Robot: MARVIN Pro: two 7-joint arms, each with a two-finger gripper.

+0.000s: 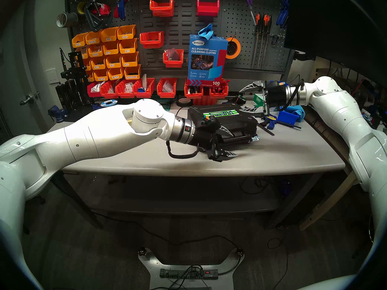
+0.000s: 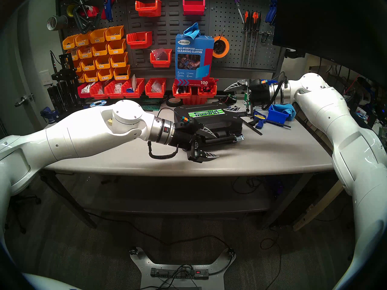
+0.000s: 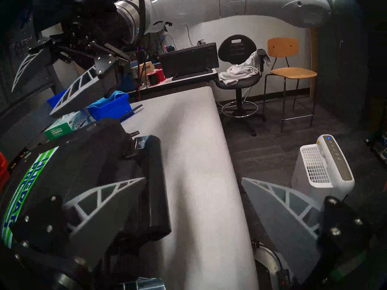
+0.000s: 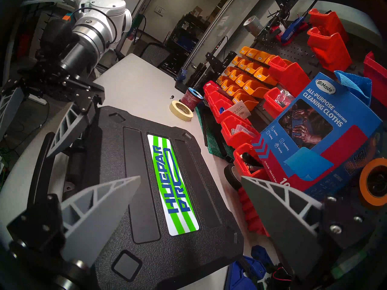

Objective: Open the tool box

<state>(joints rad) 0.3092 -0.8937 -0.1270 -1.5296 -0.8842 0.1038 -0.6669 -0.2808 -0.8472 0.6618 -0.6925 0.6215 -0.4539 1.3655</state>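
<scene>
The tool box is a black case with a green-and-white sticker, lying flat with its lid down in the middle of the grey table. Its handle and a silver latch face the front edge. My left gripper is open at that front side, one finger over the handle and the other above the table. In the left wrist view the handle lies between the fingers, close to the left one. My right gripper hangs open just above the case's far right corner, holding nothing.
A blue cleaning-cloths box stands on red bins behind the case. To the case's right are a blue bin with a cloth, a blue clamp and a Kimtech box. A tape roll lies behind.
</scene>
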